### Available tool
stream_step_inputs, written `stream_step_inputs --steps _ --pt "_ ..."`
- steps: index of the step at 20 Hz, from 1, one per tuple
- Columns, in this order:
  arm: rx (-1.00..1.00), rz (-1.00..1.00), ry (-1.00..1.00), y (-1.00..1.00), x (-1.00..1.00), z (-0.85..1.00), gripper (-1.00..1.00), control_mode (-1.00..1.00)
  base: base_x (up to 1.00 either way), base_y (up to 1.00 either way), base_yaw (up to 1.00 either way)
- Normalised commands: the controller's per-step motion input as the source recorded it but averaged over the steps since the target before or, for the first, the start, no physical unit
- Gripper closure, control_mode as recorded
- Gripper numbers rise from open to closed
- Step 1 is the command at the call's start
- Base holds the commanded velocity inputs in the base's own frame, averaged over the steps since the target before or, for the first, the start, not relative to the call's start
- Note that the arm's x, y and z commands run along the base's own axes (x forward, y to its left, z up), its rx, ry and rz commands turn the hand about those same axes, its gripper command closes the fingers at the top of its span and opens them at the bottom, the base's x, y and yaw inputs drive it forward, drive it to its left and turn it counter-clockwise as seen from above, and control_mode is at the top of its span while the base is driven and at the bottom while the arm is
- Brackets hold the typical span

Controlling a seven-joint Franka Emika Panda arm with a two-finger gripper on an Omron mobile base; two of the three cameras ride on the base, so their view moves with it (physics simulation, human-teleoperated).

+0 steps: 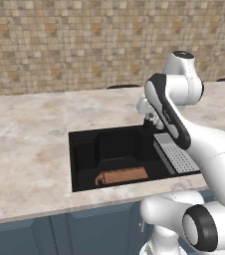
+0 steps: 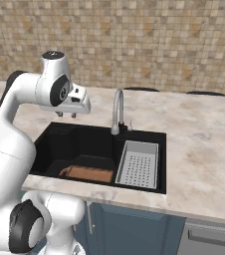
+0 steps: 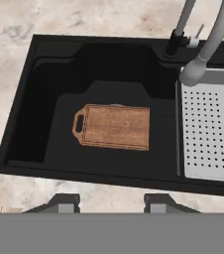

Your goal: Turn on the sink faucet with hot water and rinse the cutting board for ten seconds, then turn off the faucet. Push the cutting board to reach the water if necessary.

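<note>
The brown cutting board [image 3: 115,126] lies flat on the floor of the black sink [image 3: 39,99], its handle cut-out toward the left end in the hand view. The base views show the cutting board [image 1: 124,176] [image 2: 88,174] near the sink's front wall. The grey gooseneck sink faucet [image 2: 118,107] stands at the back rim, and its spout [image 3: 210,42] ends over the grey tray, to the right of the board. No water is in view. My gripper [image 2: 67,114] [image 3: 109,203] hovers high up, in front of the sink's front edge, open and holding nothing.
A grey perforated tray [image 2: 138,164] [image 1: 176,157] fills the right part of the sink [image 2: 59,144]. Beige stone counter [image 1: 30,149] surrounds the basin, with a tiled wall [image 2: 134,45] behind. Blue cabinet fronts [image 1: 59,234] run below the counter edge.
</note>
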Motion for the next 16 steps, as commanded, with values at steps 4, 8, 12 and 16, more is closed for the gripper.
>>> stream_step_inputs --steps 4,8,12,16 --pt "0.0 0.0 0.0 -0.18 0.0 0.0 -1.0 -1.0 0.0 0.0 0.0" --pt "0.0 0.0 0.0 -0.39 0.0 0.02 -1.0 -1.0 0.0 0.0 0.0" --pt "0.0 0.0 -0.03 -0.39 0.0 0.09 -1.0 -1.0 0.0 0.0 0.0" --pt "0.0 0.0 -0.04 -0.44 0.0 0.04 -1.0 -1.0 0.0 0.0 0.0"
